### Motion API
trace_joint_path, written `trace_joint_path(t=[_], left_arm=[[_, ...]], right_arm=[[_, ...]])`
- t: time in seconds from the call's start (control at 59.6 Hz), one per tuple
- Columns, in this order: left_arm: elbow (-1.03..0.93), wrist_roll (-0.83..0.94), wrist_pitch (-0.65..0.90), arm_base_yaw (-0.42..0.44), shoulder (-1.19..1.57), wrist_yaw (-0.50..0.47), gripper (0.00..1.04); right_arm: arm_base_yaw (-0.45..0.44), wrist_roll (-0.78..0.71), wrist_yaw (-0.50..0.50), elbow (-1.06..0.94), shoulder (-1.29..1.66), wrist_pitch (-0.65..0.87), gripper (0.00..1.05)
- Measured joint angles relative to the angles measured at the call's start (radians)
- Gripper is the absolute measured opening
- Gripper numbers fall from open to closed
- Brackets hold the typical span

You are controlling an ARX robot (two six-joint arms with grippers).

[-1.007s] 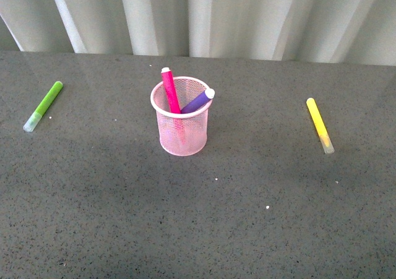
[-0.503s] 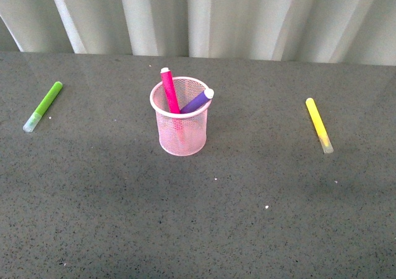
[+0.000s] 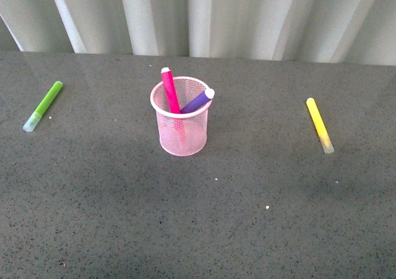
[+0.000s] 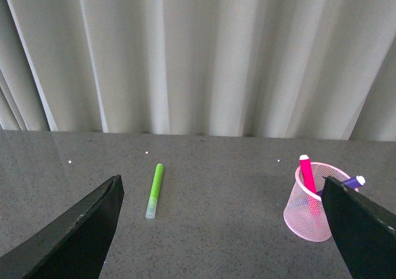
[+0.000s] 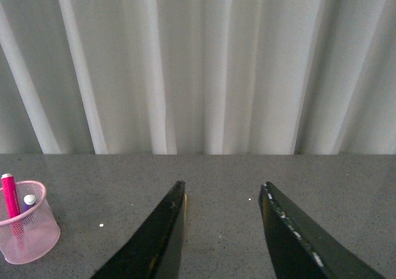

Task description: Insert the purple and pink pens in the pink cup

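The pink cup (image 3: 182,124) stands upright near the middle of the grey table, with the pink pen (image 3: 169,90) and the purple pen (image 3: 197,101) leaning inside it, their ends poking above the rim. Neither arm shows in the front view. In the left wrist view my left gripper (image 4: 219,183) is open and empty, its jaws wide apart, with the cup (image 4: 307,211), pink pen (image 4: 306,174) and purple pen (image 4: 352,182) ahead beside one jaw. My right gripper (image 5: 223,191) is open and empty; the cup (image 5: 28,232) sits far off to one side.
A lime-green marker (image 3: 43,106) lies at the table's left, also seen as the green marker (image 4: 154,190) between the left jaws' view. A yellow marker (image 3: 320,125) lies at the right. A pale pleated curtain (image 3: 204,19) runs along the table's far edge.
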Motion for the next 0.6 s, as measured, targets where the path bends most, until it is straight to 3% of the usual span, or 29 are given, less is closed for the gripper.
trace_joint_path(t=[0.319, 0.604], left_arm=[[0.000, 0.000, 0.000, 0.000, 0.000, 0.000, 0.98], [0.000, 0.000, 0.000, 0.000, 0.000, 0.000, 0.98]], right_arm=[[0.000, 0.000, 0.000, 0.000, 0.000, 0.000, 0.98], [0.000, 0.002, 0.000, 0.000, 0.000, 0.000, 0.98]])
